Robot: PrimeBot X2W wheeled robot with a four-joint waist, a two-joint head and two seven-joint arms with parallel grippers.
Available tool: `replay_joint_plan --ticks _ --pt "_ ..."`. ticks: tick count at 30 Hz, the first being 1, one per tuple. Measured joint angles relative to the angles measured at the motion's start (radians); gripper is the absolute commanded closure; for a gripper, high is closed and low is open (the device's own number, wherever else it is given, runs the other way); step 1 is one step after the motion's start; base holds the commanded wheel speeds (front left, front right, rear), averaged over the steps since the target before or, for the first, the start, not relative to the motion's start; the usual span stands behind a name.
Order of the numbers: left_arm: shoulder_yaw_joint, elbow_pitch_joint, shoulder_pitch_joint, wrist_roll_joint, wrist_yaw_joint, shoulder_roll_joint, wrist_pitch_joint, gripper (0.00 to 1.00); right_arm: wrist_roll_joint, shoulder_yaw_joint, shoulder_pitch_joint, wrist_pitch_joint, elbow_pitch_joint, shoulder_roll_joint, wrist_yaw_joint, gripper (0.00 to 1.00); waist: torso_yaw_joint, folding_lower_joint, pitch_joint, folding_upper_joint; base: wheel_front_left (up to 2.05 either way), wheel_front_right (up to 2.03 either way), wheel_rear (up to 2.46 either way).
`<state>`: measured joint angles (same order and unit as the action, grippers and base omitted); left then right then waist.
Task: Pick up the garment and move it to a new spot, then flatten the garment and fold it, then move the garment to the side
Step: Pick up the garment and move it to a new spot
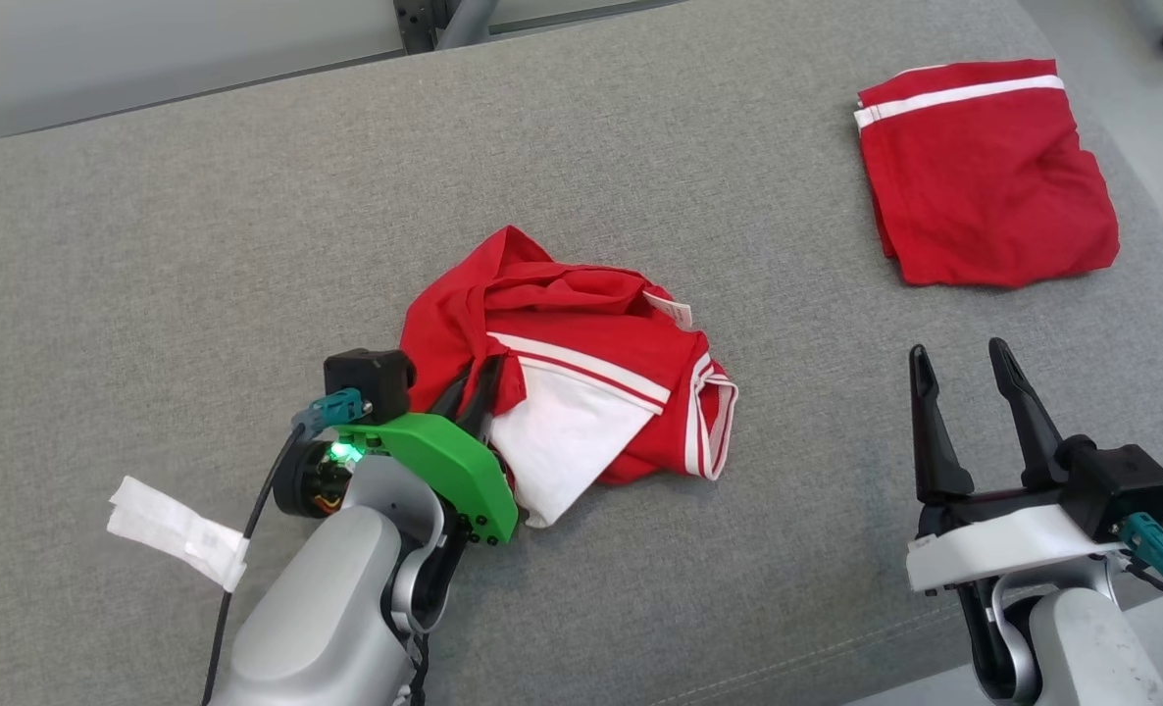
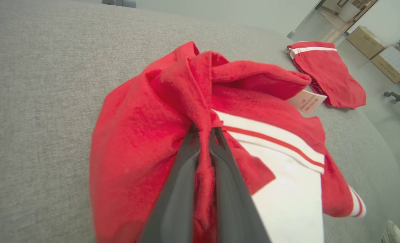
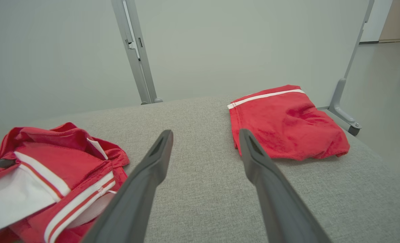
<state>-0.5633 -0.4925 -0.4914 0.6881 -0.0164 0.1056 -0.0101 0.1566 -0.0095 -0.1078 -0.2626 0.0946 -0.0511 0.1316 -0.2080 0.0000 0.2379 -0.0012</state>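
There are two red garments on one grey table (image 1: pixel 150 245): a crumpled garment (image 1: pixel 591 338) and a folded garment (image 1: pixel 984 186). The crumpled one carries one tag (image 1: pixel 670 312). There are two grippers, the left gripper (image 2: pixel 205 130) and the right gripper (image 1: pixel 959 348), with two fingers each. One white strip (image 1: pixel 177 529) is fixed to the left gripper's cable. Two metal posts (image 3: pixel 134 50) rise behind. Off the table are what look like two boxes (image 2: pixel 367 40), though they are blurred.

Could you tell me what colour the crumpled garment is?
The garment is red with white stripes; left wrist view shows it best.
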Motion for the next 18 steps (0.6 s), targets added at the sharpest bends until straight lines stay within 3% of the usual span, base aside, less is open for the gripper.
replay_joint_plan --ticks 2,4,5,9,14,18 --pt "0.006 -0.041 -0.012 -0.001 0.009 -0.005 -0.039 1.00 0.000 -0.003 0.002 0.000 0.001 0.000 0.000 0.00 0.003 0.0000 -0.001 0.0000 0.00 0.00 0.00" --pt "0.006 -0.061 -0.023 -0.008 0.019 -0.006 -0.074 0.41 0.000 -0.005 0.008 0.000 0.003 0.000 0.000 0.00 0.010 0.0000 -0.005 0.0000 0.00 0.00 0.00" --pt "0.007 -0.064 -0.023 -0.007 0.027 -0.007 -0.088 0.00 0.000 -0.007 0.013 0.000 0.005 0.000 0.000 0.00 0.014 0.0000 -0.010 0.0000 0.00 0.00 0.00" --pt "0.013 -0.048 0.006 -0.024 0.032 0.025 -0.163 0.00 -0.003 -0.005 0.031 0.000 0.013 0.001 0.000 0.00 0.025 0.0000 -0.040 0.0000 0.00 0.00 0.00" --pt "0.046 0.035 0.096 -0.054 -0.007 0.088 -0.226 0.00 -0.020 -0.022 0.058 0.000 0.013 0.001 0.000 0.00 0.037 0.0000 -0.078 0.0000 0.00 0.00 0.00" --pt "0.085 0.152 0.209 -0.151 -0.101 0.161 -0.248 0.00 -0.052 -0.051 0.094 0.000 0.005 0.001 0.000 0.00 0.052 -0.0001 -0.115 0.0000 0.00 0.00 0.00"
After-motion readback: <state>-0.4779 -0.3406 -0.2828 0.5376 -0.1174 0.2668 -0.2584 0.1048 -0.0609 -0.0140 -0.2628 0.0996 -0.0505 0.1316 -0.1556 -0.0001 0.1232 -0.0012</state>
